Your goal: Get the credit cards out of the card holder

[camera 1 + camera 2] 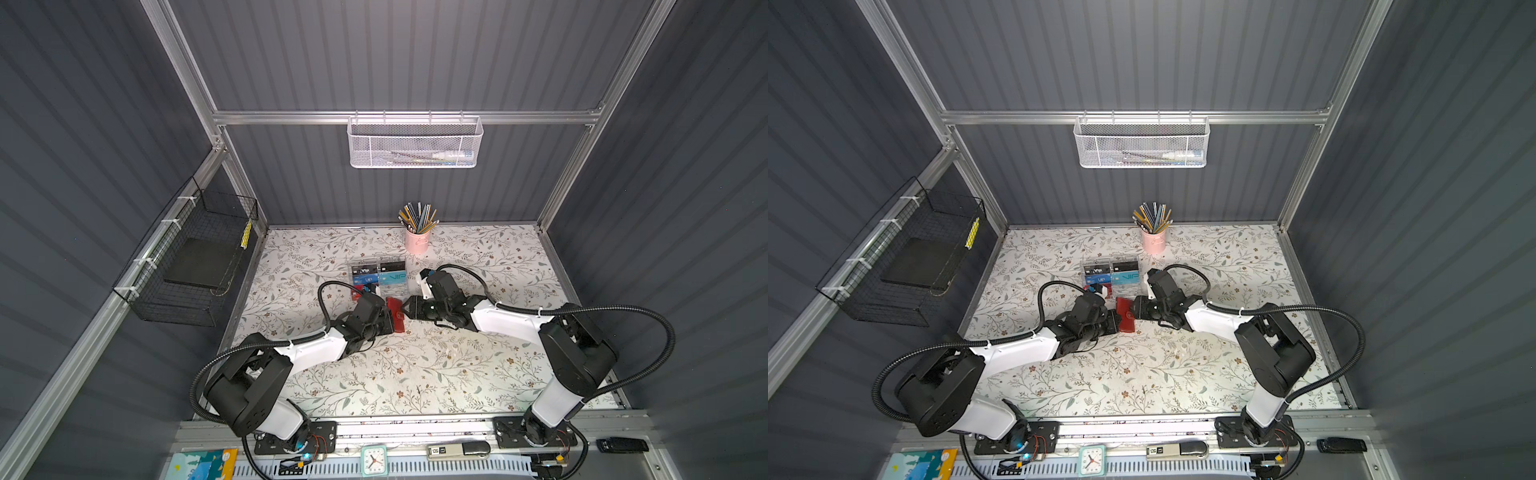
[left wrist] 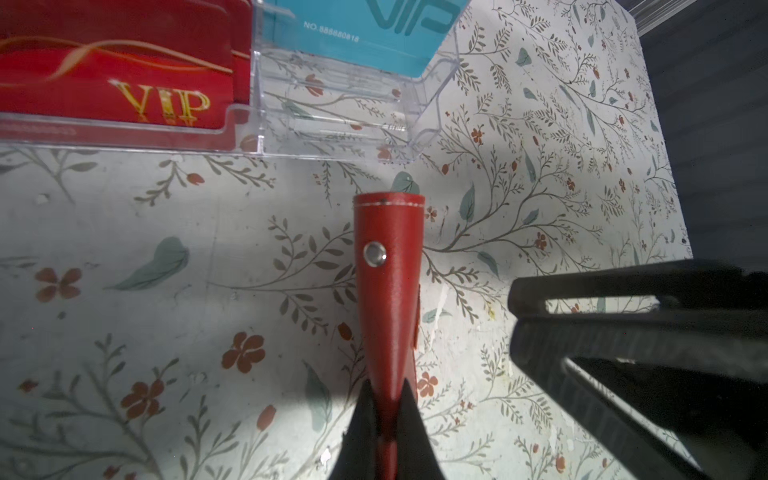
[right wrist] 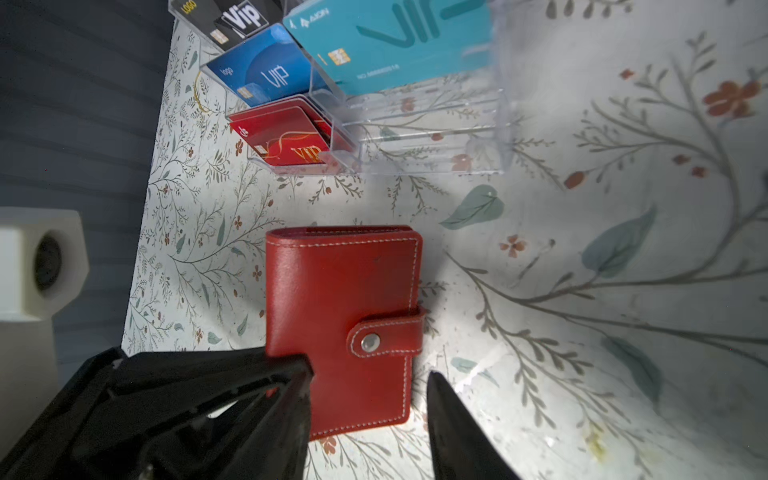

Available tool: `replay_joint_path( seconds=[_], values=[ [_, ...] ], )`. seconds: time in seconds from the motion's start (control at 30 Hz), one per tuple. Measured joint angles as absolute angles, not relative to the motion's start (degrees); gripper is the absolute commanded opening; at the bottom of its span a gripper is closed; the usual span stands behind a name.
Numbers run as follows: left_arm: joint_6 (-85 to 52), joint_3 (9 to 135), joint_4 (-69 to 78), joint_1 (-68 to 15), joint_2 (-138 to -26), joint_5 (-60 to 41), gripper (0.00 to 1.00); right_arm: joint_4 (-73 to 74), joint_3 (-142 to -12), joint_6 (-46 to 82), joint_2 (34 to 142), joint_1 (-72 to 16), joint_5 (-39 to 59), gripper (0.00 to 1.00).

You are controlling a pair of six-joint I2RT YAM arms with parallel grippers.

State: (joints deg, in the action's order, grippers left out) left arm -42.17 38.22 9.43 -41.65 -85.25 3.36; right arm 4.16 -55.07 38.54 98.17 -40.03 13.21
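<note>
Edgewise, small red leather-look card holder (image 3: pixel 332 291), snapped shut
Left gripper (image 2: pixel 388 395) pinches one end; spread right gripper (image 3: pixel 370 374) faces its snap tab (image 3: pixel 386 336)

both top views look down from high at the front, taking in your whole table (image 1: pixel 415 374). your wrist cameras sit low and close, both on the card holder (image 3: pixel 332 299) and clear box (image 2: pixel 345 124).

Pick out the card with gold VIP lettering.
The red card, frontmost in the clear box; black card and blue card show white, teal card darker teal.
</note>
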Motion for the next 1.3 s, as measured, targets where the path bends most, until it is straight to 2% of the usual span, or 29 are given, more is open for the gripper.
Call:
replay_joint_path(
  seconds=[0.6, 1.3],
  values=[
    [-42.6, 38.3, 9.8, -42.9, -85.3, 4.6, 0.00, 2.6, -57.7, 40.1, 103.6, -42.0, 12.2, 0.45],
    [-43.7, 37.8, 9.4, -43.6, -84.1, 5.7, 0.00, -1.0, -60.4, 40.1, 104.5, -43.4, 6.9, 0.26]
  ],
)
